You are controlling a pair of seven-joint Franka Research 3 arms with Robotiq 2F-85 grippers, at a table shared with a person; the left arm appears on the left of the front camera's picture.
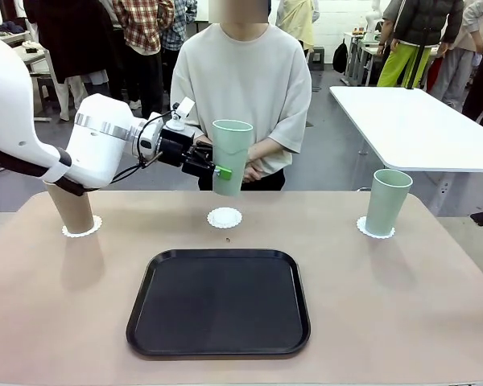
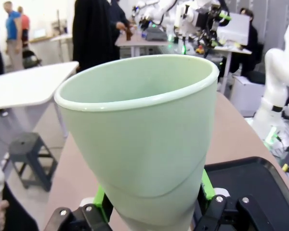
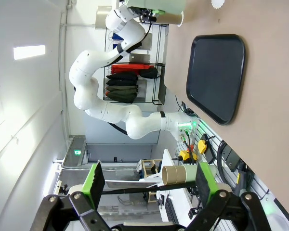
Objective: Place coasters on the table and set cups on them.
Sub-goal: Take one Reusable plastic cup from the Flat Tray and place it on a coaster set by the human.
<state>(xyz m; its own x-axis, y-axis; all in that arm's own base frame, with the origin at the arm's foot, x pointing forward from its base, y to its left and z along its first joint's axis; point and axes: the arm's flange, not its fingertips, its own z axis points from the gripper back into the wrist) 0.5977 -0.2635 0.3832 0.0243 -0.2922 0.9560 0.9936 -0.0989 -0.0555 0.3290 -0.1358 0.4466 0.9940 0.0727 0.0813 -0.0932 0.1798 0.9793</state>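
My left gripper (image 1: pixel 222 170) is shut on a pale mint green cup (image 1: pixel 230 154), holding it upright in the air just above the middle coaster (image 1: pixel 224 218), which lies bare on the table (image 1: pixel 402 314). In the left wrist view the cup (image 2: pixel 144 134) sits between the green pads (image 2: pixel 100 200). A tan brown cup (image 1: pixel 71 209) stands on the left coaster (image 1: pixel 83 229). Another mint green cup (image 1: pixel 386 201) stands on the right coaster (image 1: pixel 376 231). My right gripper (image 3: pixel 149 183) is open with nothing in it, off the table's right side.
A black tray (image 1: pixel 219 301) lies bare in the near middle of the table, also seen as the tray (image 3: pixel 216 77). A person (image 1: pixel 243 80) stands at the far edge with hands clasped behind the held cup. A white table (image 1: pixel 419 129) is at the back right.
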